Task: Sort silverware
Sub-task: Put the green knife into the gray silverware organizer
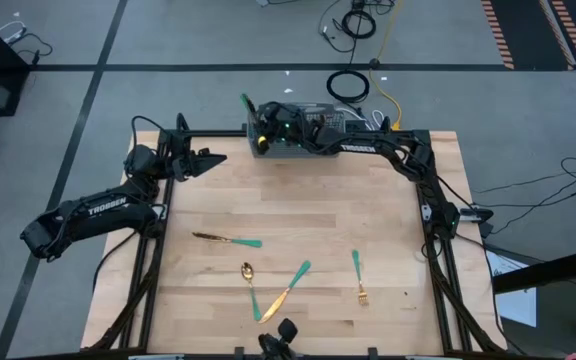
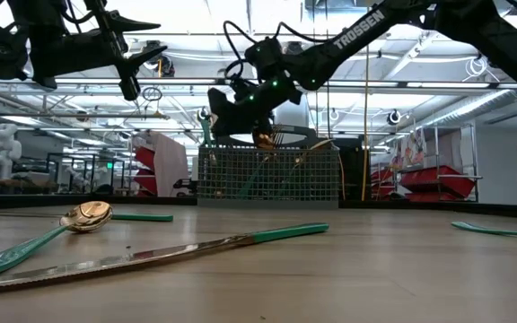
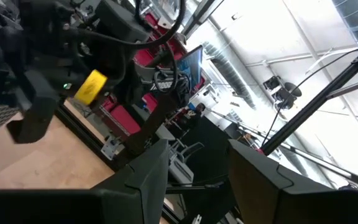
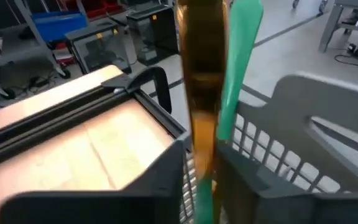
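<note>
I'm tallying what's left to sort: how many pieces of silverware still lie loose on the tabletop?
4: a knife at left, a spoon, a second knife beside it, and a fork at right. Others may be hidden in the basket.

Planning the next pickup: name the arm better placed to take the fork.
Right, probably. The fork lies on the table's right side, below the right gripper at the basket; the left gripper hovers far-left.

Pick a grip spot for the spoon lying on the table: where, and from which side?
Take the spoon by its slim teal handle, mid-length, coming straight down from above. It lies flat; the rounded gold bowl would likely slip. Close across the handle's width; the neighbouring knife lies near the handle's end, so stay toward the bowl.
</note>
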`<control>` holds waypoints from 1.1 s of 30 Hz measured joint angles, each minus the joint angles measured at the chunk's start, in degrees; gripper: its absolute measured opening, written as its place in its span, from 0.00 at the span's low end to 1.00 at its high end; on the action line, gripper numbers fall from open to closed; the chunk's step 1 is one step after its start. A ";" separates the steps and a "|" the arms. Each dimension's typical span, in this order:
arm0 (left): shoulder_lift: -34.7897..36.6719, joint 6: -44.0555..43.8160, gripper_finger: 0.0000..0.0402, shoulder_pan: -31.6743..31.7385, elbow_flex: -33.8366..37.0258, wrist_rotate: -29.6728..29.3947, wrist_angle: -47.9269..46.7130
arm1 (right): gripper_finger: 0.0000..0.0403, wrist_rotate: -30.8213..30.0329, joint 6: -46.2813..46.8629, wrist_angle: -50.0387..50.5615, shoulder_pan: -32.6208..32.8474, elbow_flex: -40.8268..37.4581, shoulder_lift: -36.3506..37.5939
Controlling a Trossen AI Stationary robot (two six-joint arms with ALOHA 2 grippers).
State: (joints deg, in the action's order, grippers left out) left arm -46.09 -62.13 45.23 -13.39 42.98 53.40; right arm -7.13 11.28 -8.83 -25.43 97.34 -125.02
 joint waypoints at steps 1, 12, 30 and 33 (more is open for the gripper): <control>0.01 0.00 0.41 0.00 0.00 0.00 0.00 | 0.25 -0.01 0.01 0.37 0.02 0.00 0.46; 0.02 2.29 0.41 -1.17 -0.04 8.72 -10.30 | 0.54 1.56 -5.98 2.62 2.40 0.00 10.89; -0.83 53.08 0.41 -28.71 -16.50 -27.04 -85.61 | 0.55 -13.79 -12.92 46.79 15.41 0.09 43.88; -2.77 53.12 0.41 -32.47 -16.71 -27.28 -85.37 | 0.55 -14.55 -11.56 49.89 16.58 0.09 45.42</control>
State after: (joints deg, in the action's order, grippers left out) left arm -48.86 -9.00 12.76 -30.10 15.70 -31.97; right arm -21.67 -0.28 41.06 -8.85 97.43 -79.61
